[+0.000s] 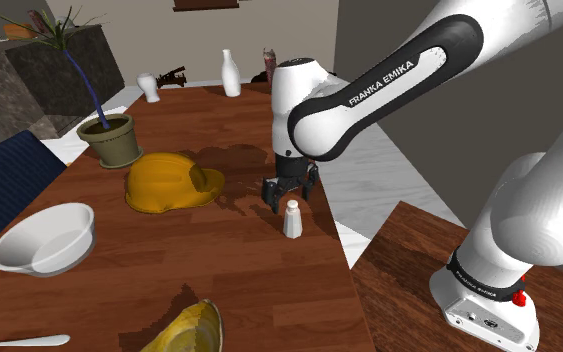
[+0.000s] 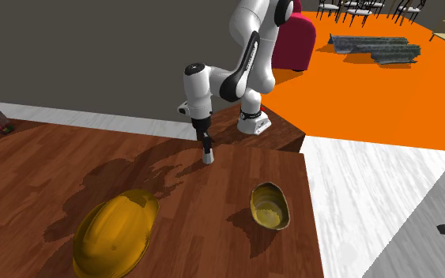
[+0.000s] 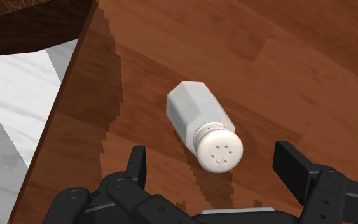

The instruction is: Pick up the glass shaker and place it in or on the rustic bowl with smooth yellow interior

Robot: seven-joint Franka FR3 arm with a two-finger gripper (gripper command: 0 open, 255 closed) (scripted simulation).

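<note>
The pincer hangs spread above the shaker, which stands upright mid-frame in the shoulder view, near the tabletop edge. An off-centre squeeze could topple it and roll it off, far from the bowl.

"FRANKA EMIKA" on the white arm

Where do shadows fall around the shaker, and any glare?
Wrist view: jagged, stair-stepped shadows darken the wood beside the shaker; no glare. Shoulder view: a dark patch lies on the table left of the tool. Second exterior view: the arm throws shadow toward the hard hat.
</note>
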